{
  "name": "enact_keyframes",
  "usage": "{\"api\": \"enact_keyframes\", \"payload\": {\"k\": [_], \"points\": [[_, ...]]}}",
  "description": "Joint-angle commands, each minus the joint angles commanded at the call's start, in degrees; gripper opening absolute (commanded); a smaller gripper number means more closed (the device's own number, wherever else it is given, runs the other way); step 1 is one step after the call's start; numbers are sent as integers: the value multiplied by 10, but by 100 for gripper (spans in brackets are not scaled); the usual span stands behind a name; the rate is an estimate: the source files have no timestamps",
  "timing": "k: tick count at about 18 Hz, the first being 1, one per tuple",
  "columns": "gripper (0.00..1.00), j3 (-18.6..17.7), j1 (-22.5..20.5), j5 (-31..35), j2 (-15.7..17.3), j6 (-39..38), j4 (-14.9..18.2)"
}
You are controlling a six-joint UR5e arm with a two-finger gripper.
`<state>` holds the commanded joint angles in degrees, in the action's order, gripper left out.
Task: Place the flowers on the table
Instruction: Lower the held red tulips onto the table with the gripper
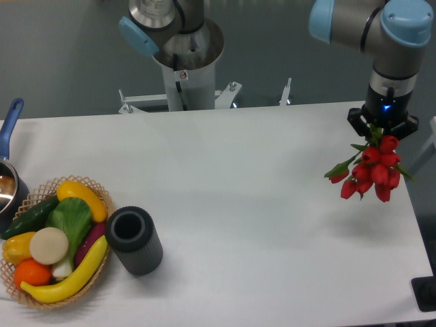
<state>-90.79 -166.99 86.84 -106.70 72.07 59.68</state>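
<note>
The flowers point(373, 170), a small bunch of red tulips with green leaves, hang blooms-down over the right side of the white table point(259, 204). My gripper point(379, 133) is directly above them and shut on their stems, which are hidden between the fingers. The bunch appears held above the tabletop, near its right edge.
A dark grey cylindrical vase point(134, 240) stands at the front left. Beside it, a wicker basket point(54, 245) holds toy fruit and vegetables. A pot with a blue handle point(8, 170) sits at the left edge. The robot base point(184, 54) stands behind the table.
</note>
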Motion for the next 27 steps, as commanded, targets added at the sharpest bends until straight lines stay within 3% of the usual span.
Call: {"api": "enact_keyframes", "payload": {"k": [7, 17, 27], "points": [[2, -1, 10, 1, -5, -1, -2], [3, 28, 58, 23, -80, -7, -10], [7, 31, 74, 22, -113, -21, -9]]}}
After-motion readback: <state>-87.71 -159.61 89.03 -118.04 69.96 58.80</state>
